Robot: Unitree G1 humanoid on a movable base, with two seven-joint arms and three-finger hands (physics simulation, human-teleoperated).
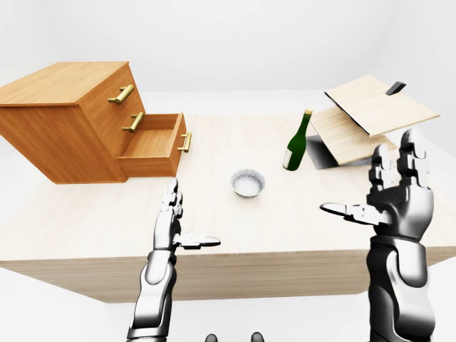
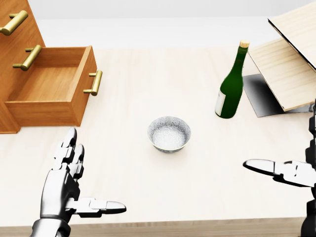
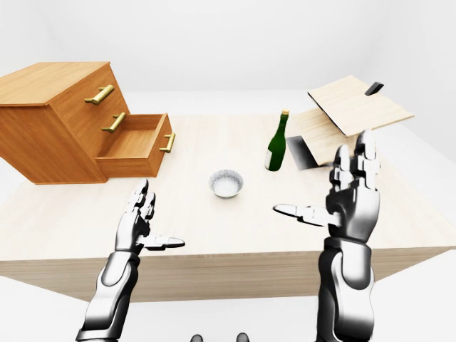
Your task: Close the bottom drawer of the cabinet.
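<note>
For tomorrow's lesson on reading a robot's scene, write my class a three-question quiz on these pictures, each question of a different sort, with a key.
1. True or false: the bottom drawer of the cabinet stands open.
2. In the head view, what lies between the left hand and the bottle? A) a cup B) a bowl C) a plate
3. Fill in: the right hand holds ____.

Key: 1 true. 2 B, the bowl. 3 nothing; its fingers are spread open.
</note>
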